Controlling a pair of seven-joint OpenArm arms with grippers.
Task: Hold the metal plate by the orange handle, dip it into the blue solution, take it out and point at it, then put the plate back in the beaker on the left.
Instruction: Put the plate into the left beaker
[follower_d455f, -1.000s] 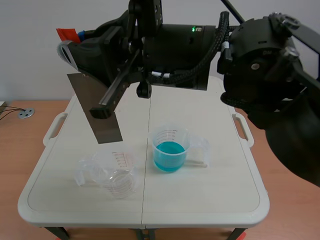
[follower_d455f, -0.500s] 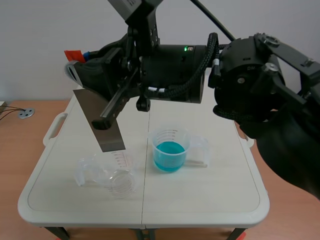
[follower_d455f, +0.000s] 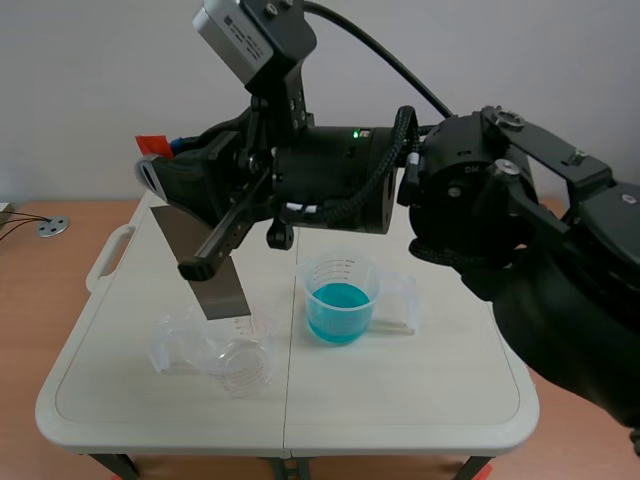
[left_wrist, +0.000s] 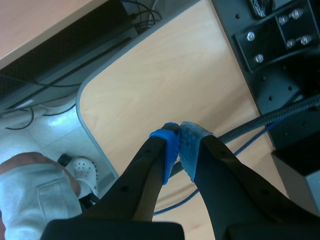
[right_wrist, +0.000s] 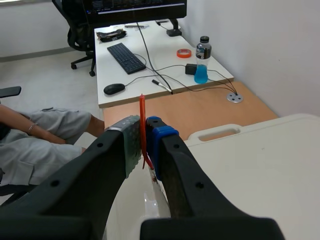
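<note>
Metal plate (follower_d455f: 218, 290) in raised right claw (right_wrist: 143, 135)

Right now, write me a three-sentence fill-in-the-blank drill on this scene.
The right gripper holds the metal plate by its ___ handle.
The solution in the beaker beside the clear beaker is ___.
The left gripper is shut on ___.
Missing words: orange; blue; nothing.

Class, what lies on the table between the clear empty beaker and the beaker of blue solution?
In the scene view, only bare table, crossed by its centre seam, lies between the clear beaker and the beaker of blue solution.
</note>
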